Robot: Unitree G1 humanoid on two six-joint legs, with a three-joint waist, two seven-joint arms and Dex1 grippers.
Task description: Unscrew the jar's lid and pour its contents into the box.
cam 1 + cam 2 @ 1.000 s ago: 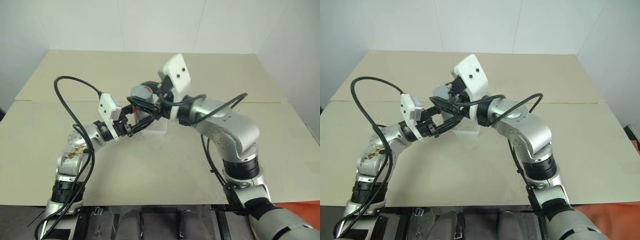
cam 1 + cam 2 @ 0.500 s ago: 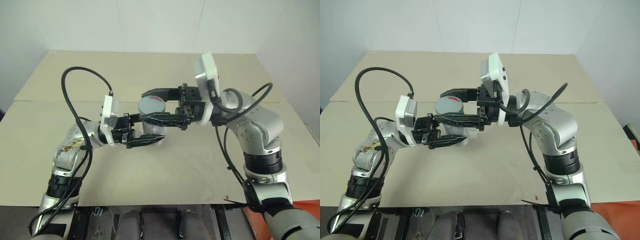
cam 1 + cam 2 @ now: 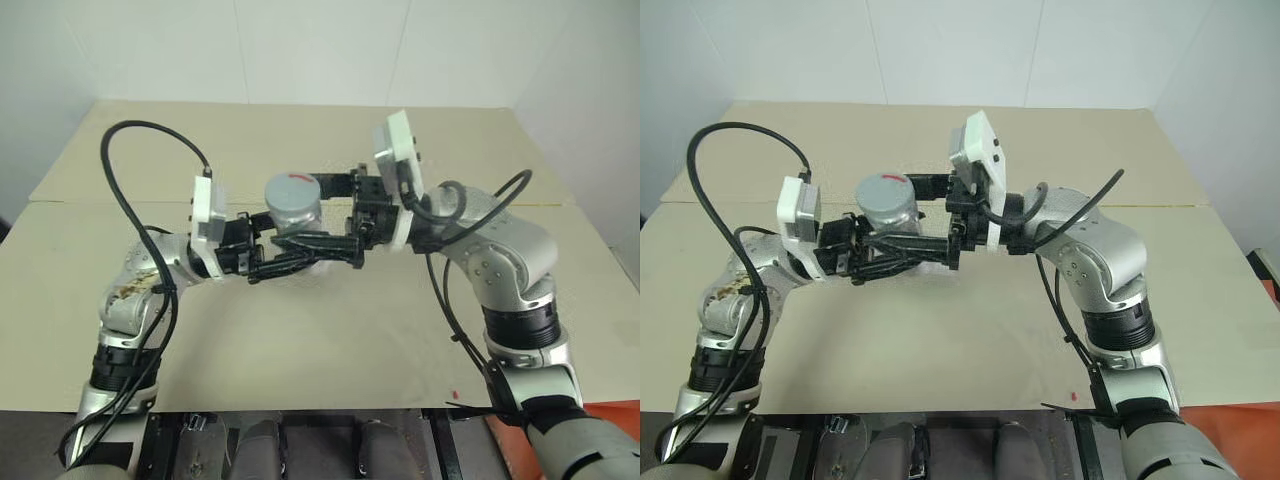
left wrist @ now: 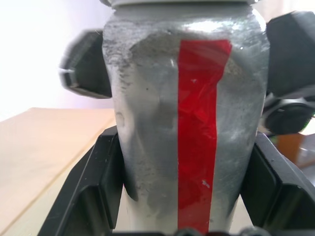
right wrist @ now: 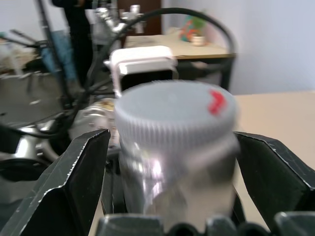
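The jar [image 3: 293, 212], silvery with a red stripe [image 4: 197, 137], is held upright above the table. My left gripper [image 3: 283, 247] is shut on its lower body, one finger [image 4: 93, 191] on each side. The grey lid [image 5: 174, 115] sits on top of the jar. My right gripper [image 3: 302, 212] reaches in from the opposite side and stands open around the lid, with a gap between the lid and each finger [image 5: 74, 187]. The box [image 3: 319, 263] lies on the table right under the jar, mostly hidden by the fingers. The contents are hidden.
The beige table [image 3: 350, 330] stretches wide on all sides of the box, with a seam [image 3: 90, 203] running across it behind the arms. Black cables loop above both wrists.
My right gripper, shut on the lid a second ago, has let go, and its wrist has turned back. The left gripper has lifted the jar a little.
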